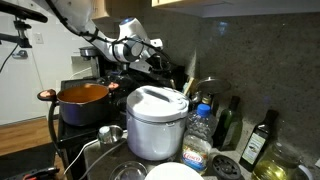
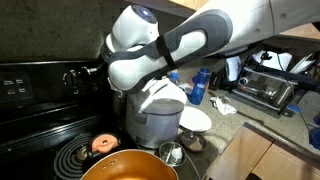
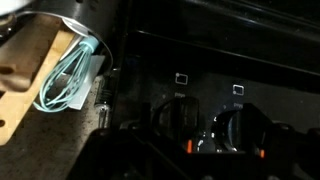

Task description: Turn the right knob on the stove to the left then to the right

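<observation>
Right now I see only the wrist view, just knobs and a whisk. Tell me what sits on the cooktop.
Observer: An orange pot sits on the stove, seen in both exterior views.
Operator: Name what stands beside the stove.
Observer: A white rice cooker, lid on.
Operator: Describe the arm's path.
Observer: The arm passes above the rice cooker toward the stove's rear panel.

Arm (image 2: 175, 45) at the stove (image 2: 35, 110)
I see my arm stretch above the white rice cooker (image 2: 160, 118) toward the stove's rear panel.
</observation>
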Controlling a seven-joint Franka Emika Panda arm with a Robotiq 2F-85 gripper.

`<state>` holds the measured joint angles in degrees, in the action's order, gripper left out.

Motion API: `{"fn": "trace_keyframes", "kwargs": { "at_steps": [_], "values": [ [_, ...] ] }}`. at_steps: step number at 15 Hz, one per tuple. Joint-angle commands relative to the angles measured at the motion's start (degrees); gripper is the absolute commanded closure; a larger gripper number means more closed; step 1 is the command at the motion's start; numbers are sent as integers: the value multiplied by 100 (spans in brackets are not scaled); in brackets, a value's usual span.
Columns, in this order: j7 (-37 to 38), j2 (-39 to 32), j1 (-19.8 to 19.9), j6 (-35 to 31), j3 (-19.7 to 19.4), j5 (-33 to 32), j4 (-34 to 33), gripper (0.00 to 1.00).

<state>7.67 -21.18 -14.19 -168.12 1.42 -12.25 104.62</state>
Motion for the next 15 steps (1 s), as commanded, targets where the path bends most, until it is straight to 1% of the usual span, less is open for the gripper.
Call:
{"fn": "trace_keyframes", "kwargs": {
  "at_steps": [1, 2, 4, 7, 9, 10, 15],
  "values": [
    [327, -77, -254, -256, -306, -313, -89, 39],
    [363, -83, -311, -288, -375, -356, -90, 49],
    [452, -95, -413, -339, -493, -443, -96, 63],
    [547, -100, -536, -316, -639, -476, -102, 87],
    [622, -105, -616, -300, -731, -470, -100, 98],
    [713, -115, -666, -305, -776, -485, -99, 94],
    [785, -207, -825, -305, -909, -462, -178, 94]
  ]
}}
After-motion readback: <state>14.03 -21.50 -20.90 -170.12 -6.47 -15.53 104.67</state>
